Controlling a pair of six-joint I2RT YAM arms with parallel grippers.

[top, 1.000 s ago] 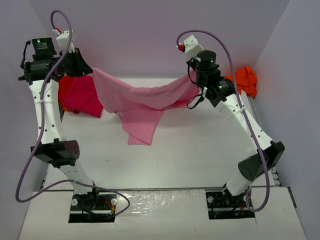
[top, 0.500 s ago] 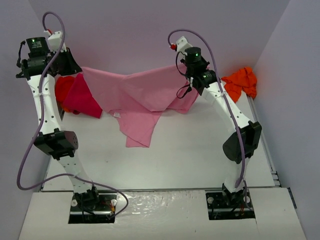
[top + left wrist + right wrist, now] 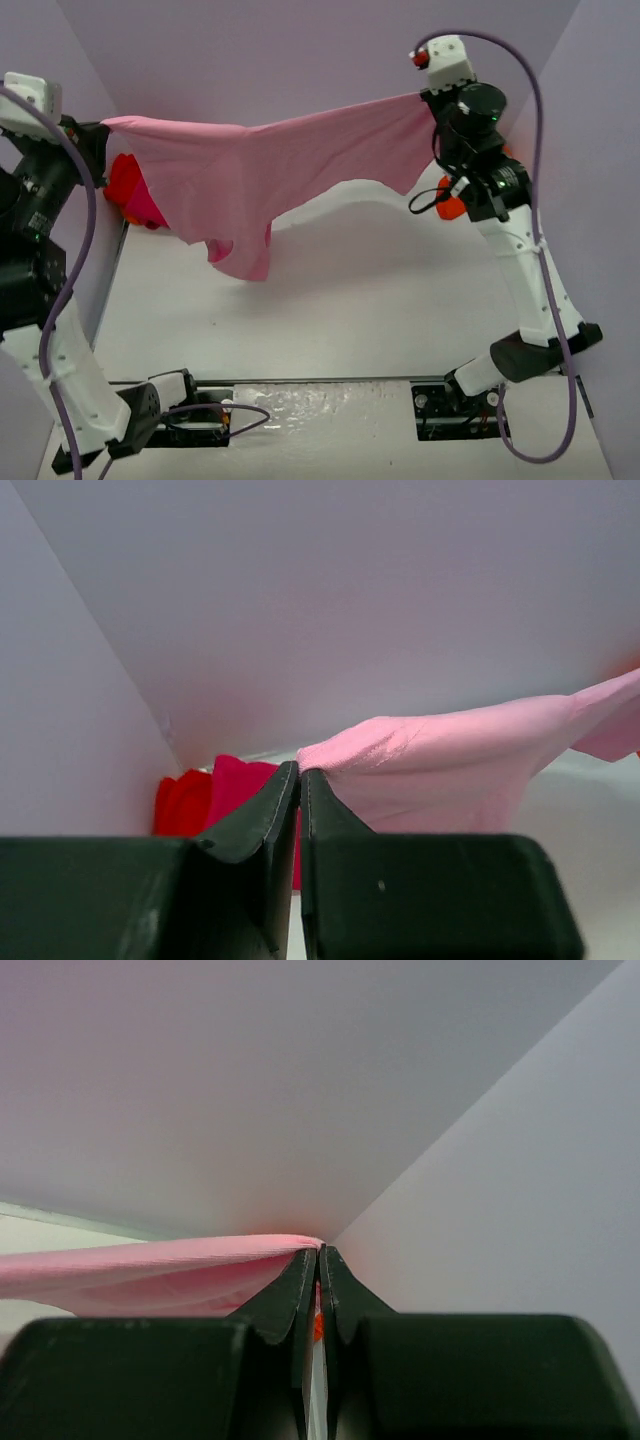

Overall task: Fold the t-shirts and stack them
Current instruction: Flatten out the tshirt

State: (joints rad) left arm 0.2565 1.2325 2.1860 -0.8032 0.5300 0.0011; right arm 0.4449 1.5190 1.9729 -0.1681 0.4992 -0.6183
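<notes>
The light pink t-shirt (image 3: 260, 170) hangs stretched in the air between both arms, its lower part drooping toward the table (image 3: 380, 290). My left gripper (image 3: 105, 128) is shut on its left end, and in the left wrist view the pink cloth (image 3: 450, 760) runs from the closed tips (image 3: 300, 770). My right gripper (image 3: 428, 97) is shut on the right end; the cloth (image 3: 150, 1265) leaves its tips (image 3: 321, 1249) leftward. The red t-shirt (image 3: 120, 180) and magenta t-shirt (image 3: 148, 210) lie at the back left. The orange t-shirt (image 3: 450, 208) is mostly hidden behind the right arm.
Purple walls (image 3: 280, 60) close in the back and both sides of the white table. The arm bases (image 3: 455, 405) sit at the near edge. In the left wrist view the magenta cloth (image 3: 235, 780) and red cloth (image 3: 180, 800) lie in the corner.
Both arms have risen and spread apart. The pink t-shirt was already held up and now hangs pulled taut between them.
</notes>
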